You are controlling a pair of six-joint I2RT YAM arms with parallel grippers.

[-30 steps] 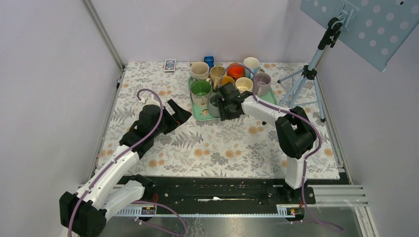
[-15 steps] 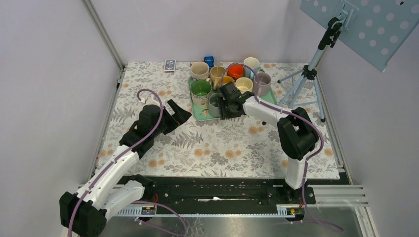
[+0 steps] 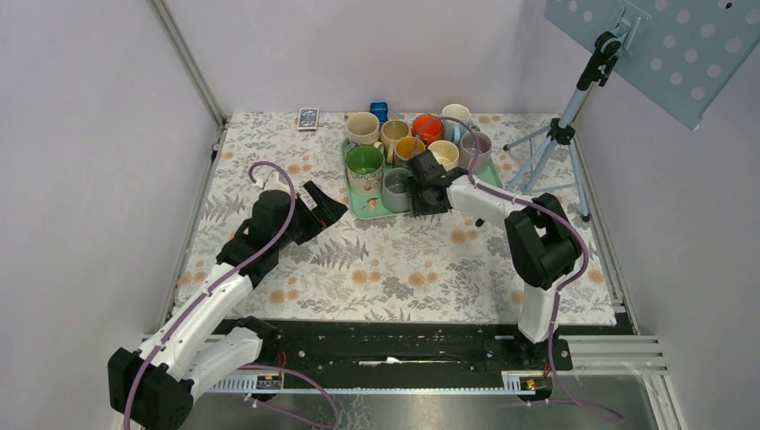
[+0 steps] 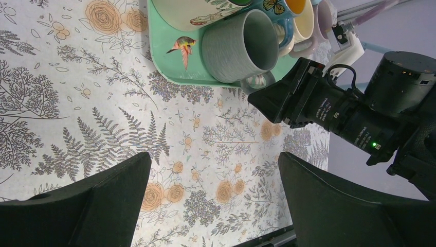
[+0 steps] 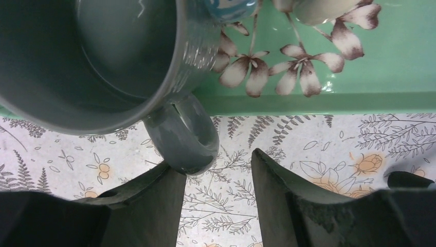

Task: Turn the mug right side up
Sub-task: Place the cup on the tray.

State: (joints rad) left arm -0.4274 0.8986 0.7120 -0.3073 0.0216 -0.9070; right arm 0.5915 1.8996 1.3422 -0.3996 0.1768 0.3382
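Evidently mouth-up on the tray, the mug sits just ahead of the right gripper, whose jaws stand apart, empty, flanking its handle; rigid, slick, breakable glazed ware, probably best held by handle or wall.

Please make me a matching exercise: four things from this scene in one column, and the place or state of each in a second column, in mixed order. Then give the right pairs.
Things:
1. grey mug
2. deck of cards
3. tripod
4. left gripper

Places or states:
A. open, left of the tray
B. lying at the far edge of the table
C. upright at the tray's near edge
D. standing at the right side

Pairs: 1-C, 2-B, 3-D, 4-A
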